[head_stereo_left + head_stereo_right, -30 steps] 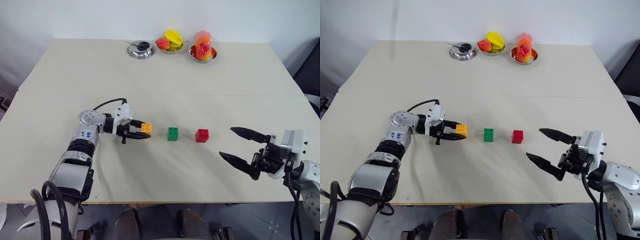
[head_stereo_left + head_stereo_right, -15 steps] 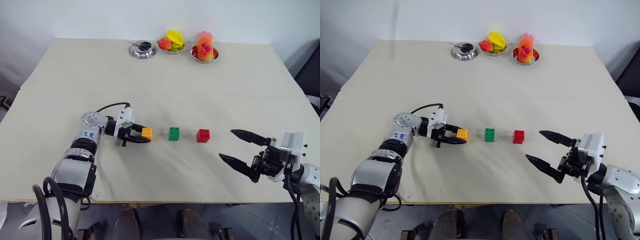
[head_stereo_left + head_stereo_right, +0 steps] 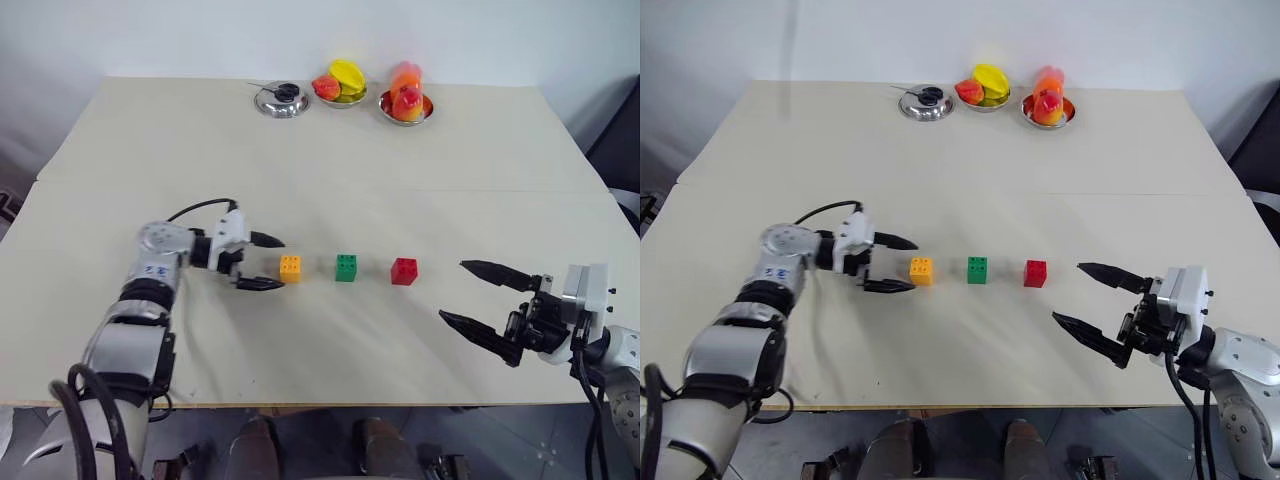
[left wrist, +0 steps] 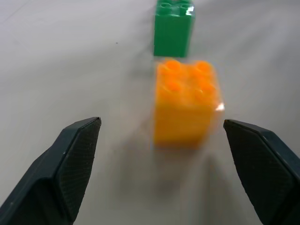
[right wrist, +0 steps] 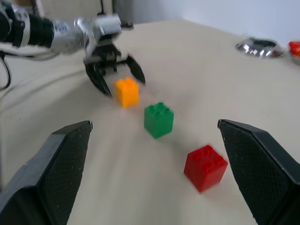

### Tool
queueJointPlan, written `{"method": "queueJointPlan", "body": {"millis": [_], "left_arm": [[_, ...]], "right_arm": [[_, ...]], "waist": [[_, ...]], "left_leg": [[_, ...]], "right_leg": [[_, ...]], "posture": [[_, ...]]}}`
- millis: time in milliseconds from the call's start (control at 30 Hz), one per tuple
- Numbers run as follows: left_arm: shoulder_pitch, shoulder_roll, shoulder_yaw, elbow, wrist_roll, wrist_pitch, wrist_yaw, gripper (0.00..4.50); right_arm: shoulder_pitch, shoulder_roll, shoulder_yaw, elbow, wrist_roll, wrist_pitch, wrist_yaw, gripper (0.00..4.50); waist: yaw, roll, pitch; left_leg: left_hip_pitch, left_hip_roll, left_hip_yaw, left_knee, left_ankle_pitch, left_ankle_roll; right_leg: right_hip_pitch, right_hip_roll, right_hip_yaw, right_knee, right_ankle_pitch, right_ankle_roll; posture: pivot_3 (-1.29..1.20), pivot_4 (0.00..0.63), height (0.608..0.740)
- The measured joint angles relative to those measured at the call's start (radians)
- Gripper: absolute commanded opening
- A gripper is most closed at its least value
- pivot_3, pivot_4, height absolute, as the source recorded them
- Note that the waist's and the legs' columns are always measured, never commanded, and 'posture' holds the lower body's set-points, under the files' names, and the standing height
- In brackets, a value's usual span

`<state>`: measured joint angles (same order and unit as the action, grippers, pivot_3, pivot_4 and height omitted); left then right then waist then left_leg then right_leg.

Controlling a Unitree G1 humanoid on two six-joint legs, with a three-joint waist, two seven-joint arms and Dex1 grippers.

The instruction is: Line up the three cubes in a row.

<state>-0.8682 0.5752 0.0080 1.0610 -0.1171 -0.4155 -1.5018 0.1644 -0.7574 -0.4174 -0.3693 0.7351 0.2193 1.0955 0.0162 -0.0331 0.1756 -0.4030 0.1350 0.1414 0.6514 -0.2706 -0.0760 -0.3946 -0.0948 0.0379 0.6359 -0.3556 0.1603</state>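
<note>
Now the left gripper [image 3: 266,262], jaws apart beside the orange-yellow cube [image 3: 290,267], should withdraw straight without nudging the aligned green cube [image 3: 346,267] and red cube [image 3: 404,271].

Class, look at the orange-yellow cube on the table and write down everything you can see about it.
The orange-yellow cube is a small, glossy plastic building block with four round studs on top. It sits upright on the pale table, at the left end of a row with the green cube and the red cube, apart from both. The left tool is open just beside it, with a finger on either side and neither touching it. Nothing rests on it.
</note>
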Motion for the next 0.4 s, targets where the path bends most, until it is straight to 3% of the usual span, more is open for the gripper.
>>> {"method": "queueJointPlan", "body": {"millis": [233,400], "left_arm": [[0.42,0.199,0.131,-0.451,-0.166,0.18,0.009,4.46],[0.607,0.231,0.249,-0.664,-0.238,0.32,0.134,4.46]], "right_arm": [[0.017,-0.072,-0.104,0.309,-0.089,-0.131,0.176,4.5],[-0.002,-0.076,-0.096,0.414,-0.152,-0.22,0.231,4.5]], "waist": [[0.006,0.0,0.0],[0.008,0.0,0.0]], "left_leg": [[0.0,0.0,0.0,0.002,0.0,0.0],[0.001,0.001,-0.001,0.004,0.0,0.001]], "right_leg": [[0.0,-0.001,0.0,0.002,0.0,0.0],[0.002,-0.001,0.0,0.003,0.0,0.0]], "posture": [[0.0,0.15,0.74],[0.0,0.15,0.74]]}}
